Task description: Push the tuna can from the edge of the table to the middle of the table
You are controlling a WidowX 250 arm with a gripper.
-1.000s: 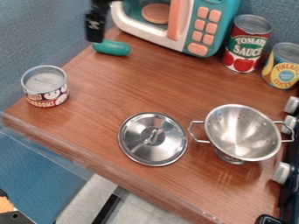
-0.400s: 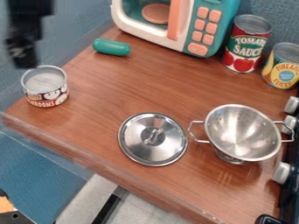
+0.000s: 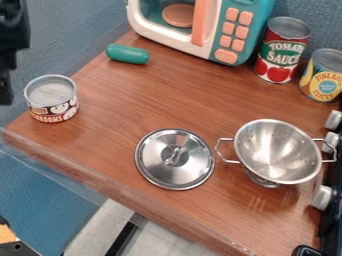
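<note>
The black gripper [image 3: 5, 87] hangs at the left edge of the view, toward the top, partly cut off by that edge, and whether its jaws are parted or closed cannot be told. A visible gap separates it from the short can [image 3: 52, 97], which stands upright at the left corner of the wooden counter [image 3: 160, 95], its silver top facing up and its label red, white and black. Farther back along the counter's left side lies a green capsule-shaped object [image 3: 127, 54], just beside a teal and white toy microwave [image 3: 232, 35] with a salmon handle and buttons. To the right of the microwave stands a tall red can [image 3: 279, 50] with a green band on its label, and beside it, at the right edge of the view, a yellow and blue can [image 3: 325, 77]. Both are upright. A round metal lid [image 3: 163, 167] lies flat nearer the front of the counter, its handle up. Just to its right sits a metal colander [image 3: 277, 150], open side up, with a wire handle on either side. Pale knobs [image 3: 323, 197] line the right edge, near the colander. A blue wall [image 3: 73, 30] rises behind the counter.
</note>
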